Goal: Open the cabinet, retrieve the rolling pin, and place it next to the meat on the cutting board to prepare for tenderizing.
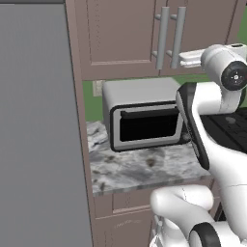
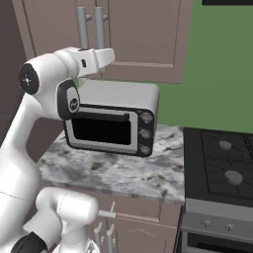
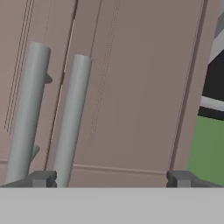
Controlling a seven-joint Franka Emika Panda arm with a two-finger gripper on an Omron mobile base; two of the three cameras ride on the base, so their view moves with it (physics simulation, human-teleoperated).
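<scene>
The cabinet (image 1: 116,34) hangs over the counter with both mauve-brown doors shut. Its two grey bar handles (image 1: 162,38) (image 1: 179,36) stand side by side at the centre seam. My gripper (image 1: 183,60) is raised just right of the handles, at the level of their lower ends, and points at the right door. It is open with nothing between its fingers. In the hand view the handles (image 3: 28,109) (image 3: 72,118) rise at the left, the nearer one just inside my left fingertip (image 3: 41,178). The rolling pin is hidden. The meat and the cutting board are out of view.
A silver toaster oven (image 1: 144,120) with a dark glass door sits on the marbled counter (image 1: 144,169) right under the cabinet. A black stove (image 2: 222,158) adjoins the counter on the right. A tall grey panel (image 1: 38,120) walls off the left.
</scene>
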